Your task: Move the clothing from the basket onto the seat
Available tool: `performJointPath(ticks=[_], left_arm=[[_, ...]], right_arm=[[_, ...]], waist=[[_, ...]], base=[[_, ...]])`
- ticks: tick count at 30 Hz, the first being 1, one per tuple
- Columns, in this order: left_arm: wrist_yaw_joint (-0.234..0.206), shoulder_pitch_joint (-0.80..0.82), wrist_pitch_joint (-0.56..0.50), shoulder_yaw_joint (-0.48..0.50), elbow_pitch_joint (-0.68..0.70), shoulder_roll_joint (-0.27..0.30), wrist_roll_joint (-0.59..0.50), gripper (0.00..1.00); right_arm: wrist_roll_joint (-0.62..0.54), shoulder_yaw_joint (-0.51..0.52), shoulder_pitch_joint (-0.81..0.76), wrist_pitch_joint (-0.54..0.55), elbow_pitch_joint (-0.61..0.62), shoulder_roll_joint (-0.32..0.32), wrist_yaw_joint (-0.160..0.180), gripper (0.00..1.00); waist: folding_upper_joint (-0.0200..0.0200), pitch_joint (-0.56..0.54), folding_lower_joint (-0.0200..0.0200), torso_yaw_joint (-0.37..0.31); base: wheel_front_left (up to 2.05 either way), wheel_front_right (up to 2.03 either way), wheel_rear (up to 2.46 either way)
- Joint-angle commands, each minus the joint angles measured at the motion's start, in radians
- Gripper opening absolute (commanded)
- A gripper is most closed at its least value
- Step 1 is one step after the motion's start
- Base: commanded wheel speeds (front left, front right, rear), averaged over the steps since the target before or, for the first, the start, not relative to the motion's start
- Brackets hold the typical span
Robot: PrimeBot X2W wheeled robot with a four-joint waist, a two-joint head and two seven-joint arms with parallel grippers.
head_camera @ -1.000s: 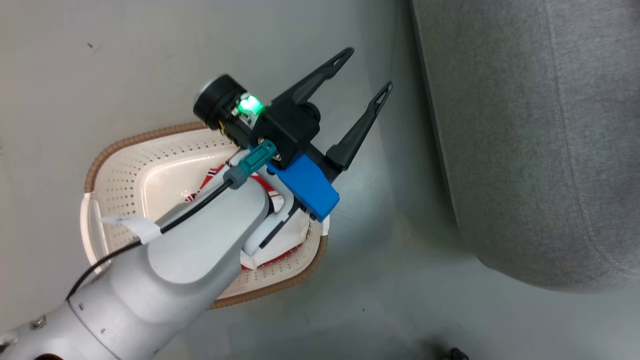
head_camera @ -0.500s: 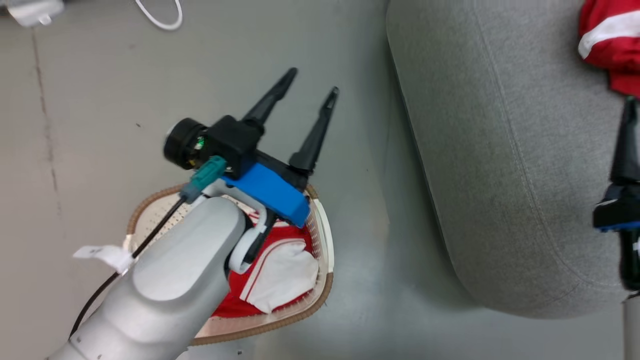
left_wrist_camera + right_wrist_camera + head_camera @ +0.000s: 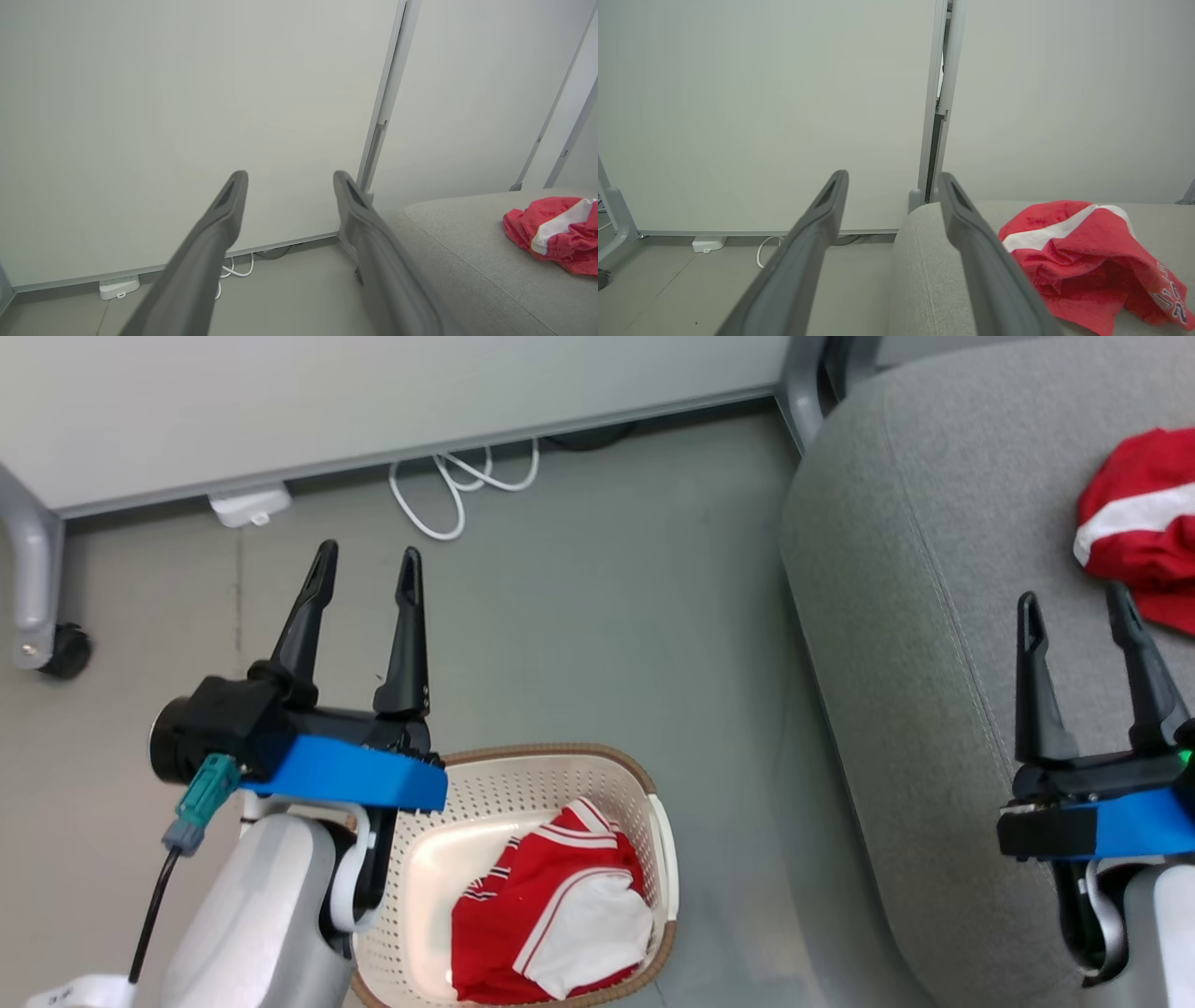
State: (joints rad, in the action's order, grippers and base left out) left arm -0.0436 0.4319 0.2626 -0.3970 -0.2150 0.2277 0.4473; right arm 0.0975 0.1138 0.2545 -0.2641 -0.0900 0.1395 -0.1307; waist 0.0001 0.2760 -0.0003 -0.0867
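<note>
A red and white garment [image 3: 551, 924] lies crumpled in the cream basket [image 3: 665, 859] on the floor at the bottom centre of the head view. Another red garment with a white stripe [image 3: 1134, 527] [image 3: 551, 231] [image 3: 1073, 254] rests on the grey seat [image 3: 915, 635] [image 3: 920, 270] at the right. My left gripper [image 3: 369, 565] [image 3: 289, 179] hangs open and empty over the floor beyond the basket. Above the seat's front part, just short of the garment lying there, my right gripper [image 3: 1074, 602] [image 3: 894, 179] is open with nothing between its fingers.
A pale wall panel [image 3: 373, 401] with a metal post [image 3: 380, 126] runs behind the floor. White cables [image 3: 457, 490] and a white power strip [image 3: 247, 506] lie at its foot. A frame leg with a caster [image 3: 51, 649] stands at the far left.
The head camera has swung, so the whole picture shifted. The right gripper has come into view over the seat, and the red garment now lies free just beyond its open fingers.
</note>
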Motion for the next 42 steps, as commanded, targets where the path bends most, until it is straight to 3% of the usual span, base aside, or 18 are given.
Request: performJointPath(ticks=[1,9,17,26,42], left_arm=[[0.018,-0.038,0.003,0.044,0.019,-0.022,-0.028,1.00],[0.088,-0.186,0.003,0.237,0.051,-0.116,-0.134,1.00],[0.133,-0.296,0.003,0.360,0.105,-0.163,-0.215,1.00],[0.157,-0.356,0.003,0.373,0.098,-0.176,-0.267,1.00],[0.152,-0.383,0.003,0.340,0.064,-0.177,-0.263,1.00]], right_arm=[[-0.006,-0.005,-0.032,-0.001,0.018,-0.013,0.000,1.00],[-0.032,-0.051,-0.114,-0.001,0.063,-0.054,0.000,1.00],[-0.040,-0.050,-0.177,-0.001,0.055,-0.076,0.000,1.00],[-0.037,-0.039,-0.225,-0.001,0.046,-0.087,0.000,1.00],[-0.023,-0.038,-0.248,-0.001,0.024,-0.090,0.000,1.00]], waist=[[-0.0001,-0.051,0.0003,0.044],[-0.0001,-0.126,0.0003,0.082],[-0.0001,-0.173,0.0003,0.094],[-0.0001,-0.199,0.0003,0.105],[-0.0001,-0.225,0.0003,0.107]], base=[[0.00,0.00,0.00],[0.00,0.00,0.00],[0.00,0.00,0.00],[0.00,0.00,0.00],[0.00,0.00,0.00]])
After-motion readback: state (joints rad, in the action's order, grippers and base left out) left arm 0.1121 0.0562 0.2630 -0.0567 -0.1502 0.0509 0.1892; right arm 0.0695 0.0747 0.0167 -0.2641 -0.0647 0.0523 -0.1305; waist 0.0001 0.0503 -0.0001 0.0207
